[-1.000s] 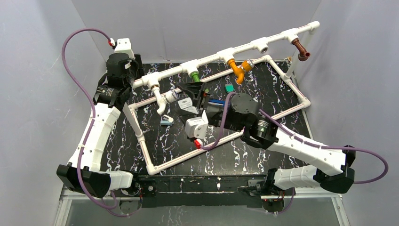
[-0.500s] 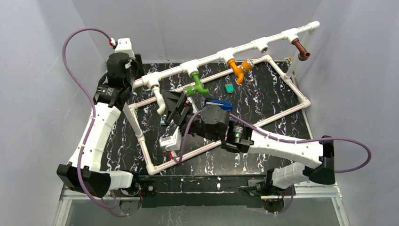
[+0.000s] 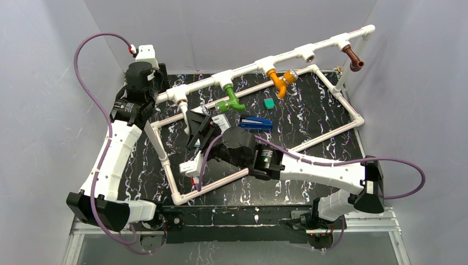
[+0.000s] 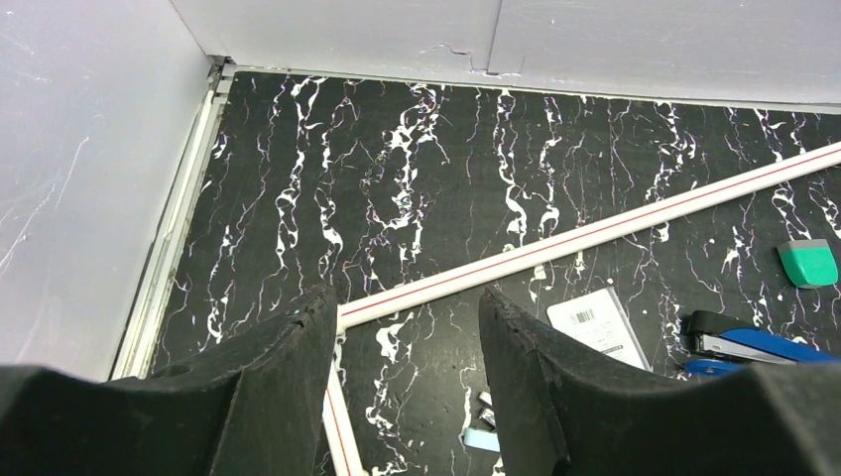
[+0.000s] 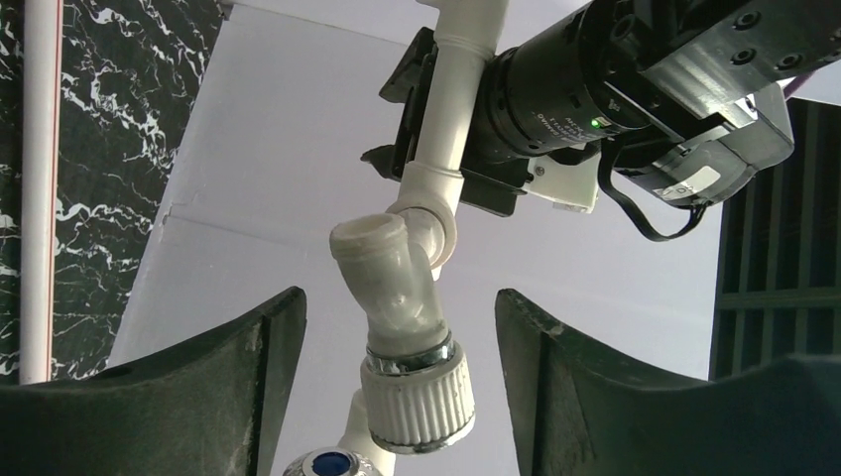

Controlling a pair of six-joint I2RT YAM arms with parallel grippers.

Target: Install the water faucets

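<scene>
The white faucet [image 5: 402,327] hangs from the pipe frame [image 5: 443,119], between the fingers of the right tool [image 5: 399,297]. That tool is released, with a gap on either side of the faucet. Beyond the tool, along the same frame, sit the green faucet [image 3: 232,102], the orange faucet [image 3: 281,81] and the brown faucet [image 3: 353,58]. The left tool [image 4: 409,322] is released and empty above the surface [image 4: 397,149], with a low rail of the frame passing under its fingers.

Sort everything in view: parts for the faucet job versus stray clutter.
Job:
- white faucet
- green faucet
- orange faucet
- brown faucet
- pipe frame

Lying about:
- blue stapler
- teal eraser
- barcode card
</scene>
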